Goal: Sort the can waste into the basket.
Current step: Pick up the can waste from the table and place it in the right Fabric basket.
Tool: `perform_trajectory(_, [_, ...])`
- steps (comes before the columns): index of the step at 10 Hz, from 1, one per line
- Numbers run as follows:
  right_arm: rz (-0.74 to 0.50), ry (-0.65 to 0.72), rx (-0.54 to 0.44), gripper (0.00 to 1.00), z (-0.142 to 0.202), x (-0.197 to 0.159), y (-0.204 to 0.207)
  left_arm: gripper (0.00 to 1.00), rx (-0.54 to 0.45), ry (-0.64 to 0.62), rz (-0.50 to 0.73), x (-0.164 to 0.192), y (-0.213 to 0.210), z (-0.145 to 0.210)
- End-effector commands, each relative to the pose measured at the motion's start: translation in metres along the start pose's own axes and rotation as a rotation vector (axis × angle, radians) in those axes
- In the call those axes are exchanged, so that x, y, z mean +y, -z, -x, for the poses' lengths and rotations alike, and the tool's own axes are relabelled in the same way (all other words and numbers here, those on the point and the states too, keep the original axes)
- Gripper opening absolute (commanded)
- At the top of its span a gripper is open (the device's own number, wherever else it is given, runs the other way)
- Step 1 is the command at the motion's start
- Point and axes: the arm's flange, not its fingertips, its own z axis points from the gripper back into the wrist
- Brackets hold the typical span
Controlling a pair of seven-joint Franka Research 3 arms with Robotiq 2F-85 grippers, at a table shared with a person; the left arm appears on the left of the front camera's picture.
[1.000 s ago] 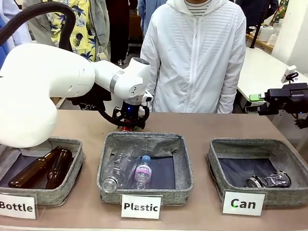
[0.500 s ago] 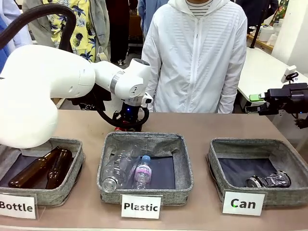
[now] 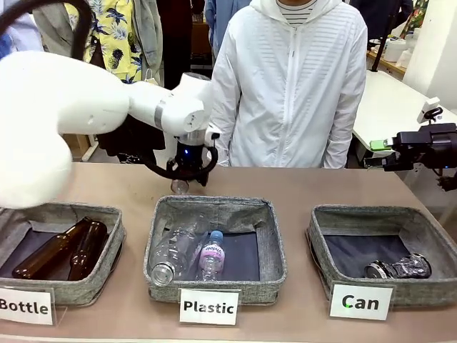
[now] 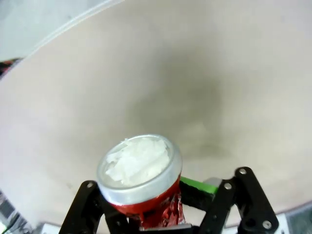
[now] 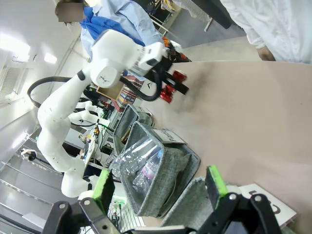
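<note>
My left gripper point(image 3: 184, 181) hangs just above the table behind the middle basket, shut on the red crushed can point(image 3: 180, 187). The left wrist view shows that can point(image 4: 139, 168), silver end up, clamped between the black fingers of my left gripper point(image 4: 161, 207), with a green pad point(image 4: 197, 185) pressed to its side. The dark, silvery can point(image 3: 400, 268) lies in the grey basket point(image 3: 378, 214) labelled "Can" at the right. My right gripper point(image 3: 378, 153) hovers open beyond the table's right edge, its green pads point(image 5: 104, 187) wide apart around nothing. From there the red can point(image 5: 168, 92) shows in the far arm's grip.
A "Plastic" basket point(image 3: 214, 209) with clear bottles stands in the middle. A "Bottle" basket point(image 3: 100, 214) with brown bottles is at the left. A person in a white jacket point(image 3: 289, 86) stands at the far side. Bare tabletop lies behind the baskets.
My left gripper closed on the red can and rose with it off the table. The right arm has not moved.
</note>
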Motion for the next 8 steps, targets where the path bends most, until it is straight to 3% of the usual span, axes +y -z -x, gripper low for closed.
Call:
perform_trajectory(1, [-0.006, -0.022, 0.006, 1.0, -0.001, 0.002, -0.001, 0.0, -0.094, -0.022, 0.011, 0.038, -0.055, 0.049])
perform_trajectory(3, [-0.006, -0.022, 0.006, 1.0, -0.001, 0.002, -0.001, 0.0, -0.139, -0.005, 0.05, 0.078, -0.134, 0.102])
perform_trajectory(5, [-0.006, -0.022, 0.006, 1.0, -0.001, 0.002, -0.001, 0.0, -0.152, 0.249, 0.191, 0.115, -0.172, 0.154])
perform_trajectory(7, [-0.006, -0.022, 0.006, 1.0, -0.001, 0.002, -0.001, 0.0, -0.168, 0.462, 0.333, 0.139, -0.172, 0.208])
perform_trajectory(8, [-0.006, -0.022, 0.006, 1.0, -0.001, 0.002, -0.001, 0.0, -0.201, 0.44, 0.38, 0.142, -0.156, 0.228])
